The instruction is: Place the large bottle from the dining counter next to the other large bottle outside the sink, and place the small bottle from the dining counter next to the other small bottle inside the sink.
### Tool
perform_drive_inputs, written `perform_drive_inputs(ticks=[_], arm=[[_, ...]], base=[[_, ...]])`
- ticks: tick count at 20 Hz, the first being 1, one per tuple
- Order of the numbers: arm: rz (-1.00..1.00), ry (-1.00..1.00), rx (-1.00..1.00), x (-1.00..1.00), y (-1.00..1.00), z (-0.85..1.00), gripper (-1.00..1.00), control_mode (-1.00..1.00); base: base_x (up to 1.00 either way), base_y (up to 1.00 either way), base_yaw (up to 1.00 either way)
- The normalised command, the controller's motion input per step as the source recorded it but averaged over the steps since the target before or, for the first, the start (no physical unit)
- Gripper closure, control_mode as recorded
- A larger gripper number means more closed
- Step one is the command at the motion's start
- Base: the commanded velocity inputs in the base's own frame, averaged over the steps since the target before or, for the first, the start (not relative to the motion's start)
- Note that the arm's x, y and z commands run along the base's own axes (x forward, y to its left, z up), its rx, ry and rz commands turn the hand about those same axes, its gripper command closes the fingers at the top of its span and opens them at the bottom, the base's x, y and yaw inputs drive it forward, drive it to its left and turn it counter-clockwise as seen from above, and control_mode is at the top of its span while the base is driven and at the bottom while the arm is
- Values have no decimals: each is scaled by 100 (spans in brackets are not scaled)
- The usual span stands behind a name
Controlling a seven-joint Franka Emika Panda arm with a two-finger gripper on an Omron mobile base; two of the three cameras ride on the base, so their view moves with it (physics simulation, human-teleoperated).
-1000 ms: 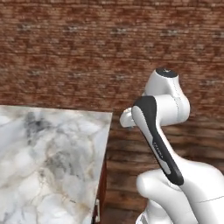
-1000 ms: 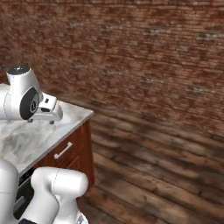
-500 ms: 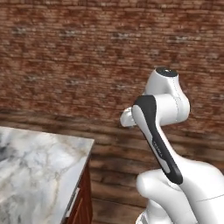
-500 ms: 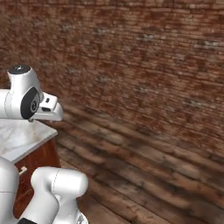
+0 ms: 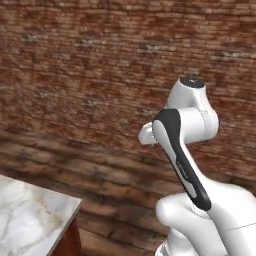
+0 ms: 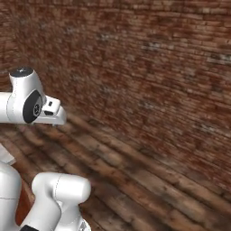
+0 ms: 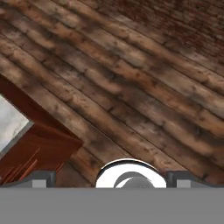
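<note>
You have one dining counter (image 5: 35, 215) in sight: a single marbled corner at the lower left of the left base view, its red-brown base (image 7: 39, 144) at the left of the hand view. Nothing stands on the part you can see. To its right lies plank floor (image 5: 115, 175), backed by a brick wall (image 5: 100, 65). The gripper (image 7: 111, 177) hangs over the floor, jaws released, grasping nothing.

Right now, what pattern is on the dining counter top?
White-grey marbling on the dining counter, over a red-brown wooden base; clearest in the left base view.
</note>
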Motion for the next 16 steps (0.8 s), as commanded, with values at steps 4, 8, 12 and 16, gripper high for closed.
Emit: perform_drive_inputs(ticks=[4,8,12,16], arm=[[0,0,0,0,0,0,-100,100],[0,0,0,0,0,0,-100,100],[0,0,0,0,0,0,-100,100],[0,0,0,0,0,0,-100,100]], base=[[100,-39,39],[98,-21,54],[80,-18,66],[69,-33,69]])
